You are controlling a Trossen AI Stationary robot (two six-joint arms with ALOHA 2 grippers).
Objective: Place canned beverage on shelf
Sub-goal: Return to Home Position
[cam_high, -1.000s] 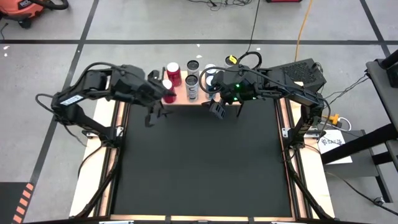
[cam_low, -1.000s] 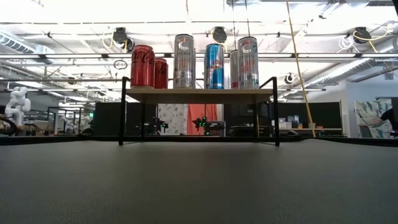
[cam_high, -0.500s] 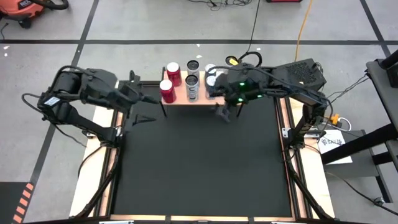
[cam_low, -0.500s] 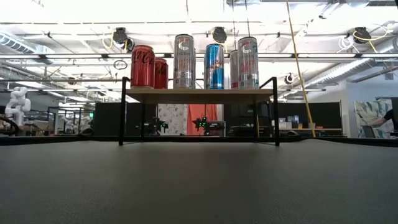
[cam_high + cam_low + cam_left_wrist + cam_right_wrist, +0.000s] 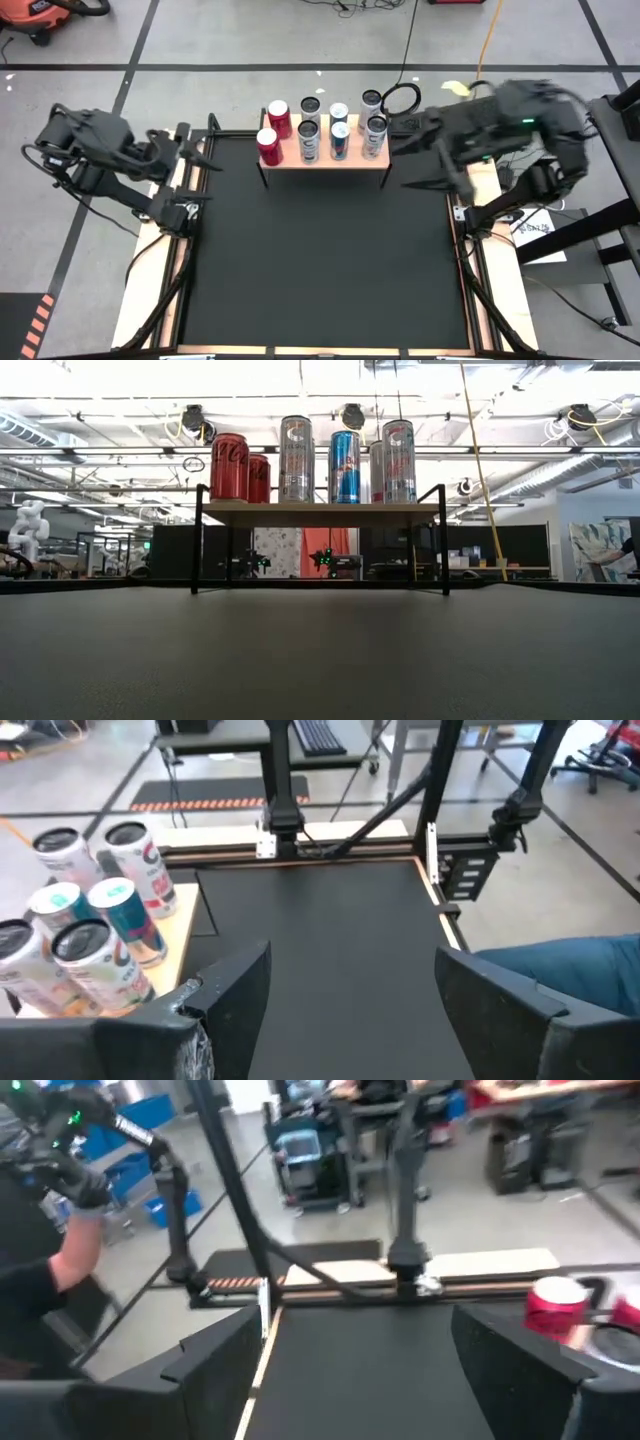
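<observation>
Several beverage cans [image 5: 325, 128], red, silver and blue, stand upright on the shelf [image 5: 322, 160], a small wood-topped platform on thin black legs at the mat's far edge. The low view shows the cans [image 5: 315, 458] in a row on the shelf [image 5: 320, 513]. My left gripper [image 5: 195, 153] hangs open above the mat's far left corner, left of the shelf, with nothing between its fingers [image 5: 235, 990]. My right gripper [image 5: 415, 162] hangs open to the right of the shelf, also empty, and shows blurred. Neither gripper appears in the low view.
The black mat [image 5: 320, 260] with wooden side rails fills the table in front of the shelf. A dark box [image 5: 492, 115] and cables lie behind the right arm. A person [image 5: 45, 1270] stands beyond the table's edge, and a blue trouser leg shows beside it.
Both grippers have drawn away from the shelf and risen: the left toward the table's left edge, the right toward the right edge, tipping up toward level. The cans that the right arm covered now show. All cans stand still on the shelf.
</observation>
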